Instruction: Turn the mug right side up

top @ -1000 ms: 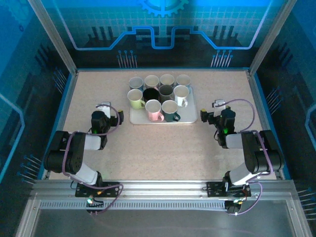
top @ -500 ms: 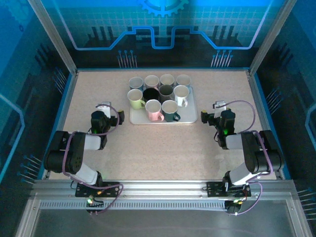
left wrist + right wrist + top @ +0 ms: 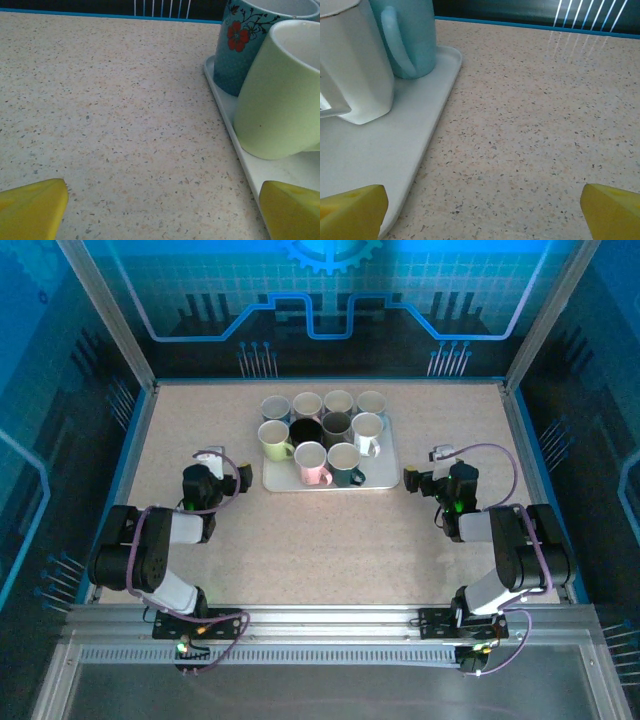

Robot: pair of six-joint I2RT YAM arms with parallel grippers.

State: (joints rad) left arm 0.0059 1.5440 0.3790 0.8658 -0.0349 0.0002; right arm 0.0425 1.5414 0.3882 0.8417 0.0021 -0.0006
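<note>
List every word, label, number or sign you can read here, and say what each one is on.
No readable text anywhere in these views.
Teal mug: a red flower with black stems, no letters.
Back panel: a gear emblem and line pattern, no words.

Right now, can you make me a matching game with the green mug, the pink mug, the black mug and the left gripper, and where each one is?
Things:
1. light green mug
2. pink mug
3. black mug
4. left gripper

Places:
A. open, over the table, left of the tray
B. front row of the tray, the left one
C. left end of the tray's middle row
D. middle row, second from the left

Pairs: 1-C, 2-B, 3-D, 4-A.
</note>
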